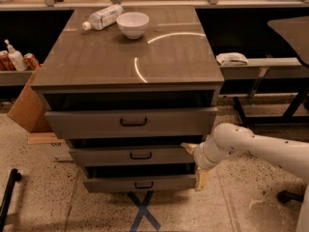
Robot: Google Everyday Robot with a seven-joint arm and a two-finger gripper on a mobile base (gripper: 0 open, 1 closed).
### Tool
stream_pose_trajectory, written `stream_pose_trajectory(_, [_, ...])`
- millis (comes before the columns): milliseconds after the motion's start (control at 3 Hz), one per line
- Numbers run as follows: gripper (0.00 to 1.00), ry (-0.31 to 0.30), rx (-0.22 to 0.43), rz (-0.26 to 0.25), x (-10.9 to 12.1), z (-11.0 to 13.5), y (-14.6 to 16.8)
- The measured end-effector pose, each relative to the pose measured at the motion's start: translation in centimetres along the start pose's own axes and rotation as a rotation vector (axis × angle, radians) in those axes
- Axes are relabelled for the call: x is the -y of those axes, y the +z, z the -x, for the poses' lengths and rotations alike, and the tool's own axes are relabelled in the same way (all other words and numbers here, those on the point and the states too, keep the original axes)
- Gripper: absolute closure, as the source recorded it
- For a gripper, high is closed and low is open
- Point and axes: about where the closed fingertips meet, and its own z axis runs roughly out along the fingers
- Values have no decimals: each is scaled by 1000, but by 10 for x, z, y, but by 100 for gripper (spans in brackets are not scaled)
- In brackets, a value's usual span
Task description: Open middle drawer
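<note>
The middle drawer (111, 156) is a grey-brown front with a small dark bail handle (140, 155), set between a taller top drawer (96, 123) and a slimmer bottom drawer (116, 183). All three stand slightly pulled out, with dark gaps above them. My gripper (195, 163), on a white arm coming from the right, is at the middle drawer's right end. It is open: one finger (188, 148) lies at the front's top right corner, and the other (202, 179) hangs down beside the bottom drawer. It holds nothing.
A white bowl (133, 24) and a lying plastic bottle (103, 17) sit at the back of the cabinet top (145, 62). A cardboard box (24, 108) stands to the left. A bench with a white cloth (231, 58) is at the right. A blue tape X (142, 211) marks the floor.
</note>
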Motion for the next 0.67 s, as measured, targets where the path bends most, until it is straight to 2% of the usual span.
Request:
stream_pose_trajectory(333, [0, -31, -59, -50, 22, 11, 6])
stream_pose_trajectory(667, [0, -44, -83, -70, 37, 17, 12])
